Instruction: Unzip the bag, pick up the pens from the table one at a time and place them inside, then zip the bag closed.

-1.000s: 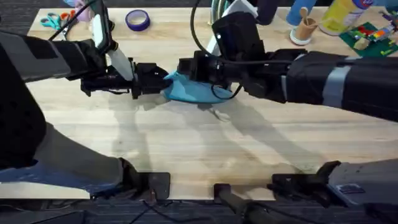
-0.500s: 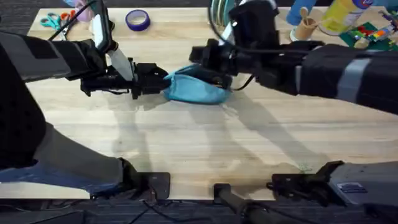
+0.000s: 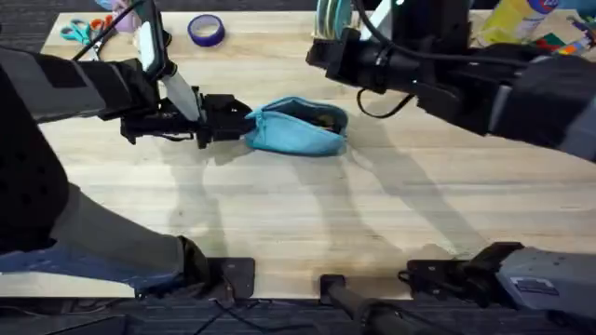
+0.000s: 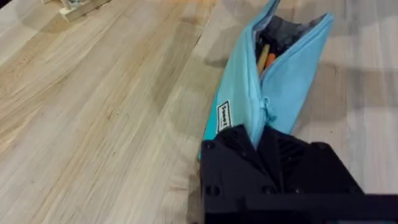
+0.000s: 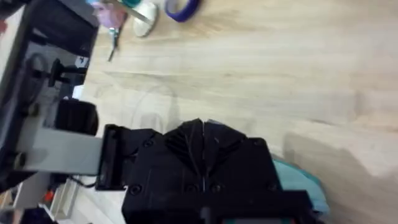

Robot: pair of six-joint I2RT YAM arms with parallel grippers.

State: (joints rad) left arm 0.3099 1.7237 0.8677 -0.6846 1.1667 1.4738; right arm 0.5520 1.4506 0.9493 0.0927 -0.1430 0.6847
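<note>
Pale wooden planks make up the table (image 3: 307, 223), and the bag (image 3: 298, 128) lies toward its far side, roughly midway between the left and right edges. The light blue pouch is unzipped along its top, its mouth gaping, and in the left wrist view an orange pen (image 4: 266, 59) shows inside the opening against the dark lining. The left gripper (image 3: 237, 121) reaches in from the left edge and its black fingers are closed on the pouch's near-left end, pinching the fabric beside the zipper seam. The right gripper (image 3: 321, 51) hangs above the table behind the pouch, apart from it; in its wrist view the two black fingers meet with no gap and grip nothing. Along the far edge sit a roll of purple tape (image 3: 206, 30) and, at the far left corner, a pair of teal-handled scissors (image 3: 79, 31). Colourful clutter crowds the far right corner.
</note>
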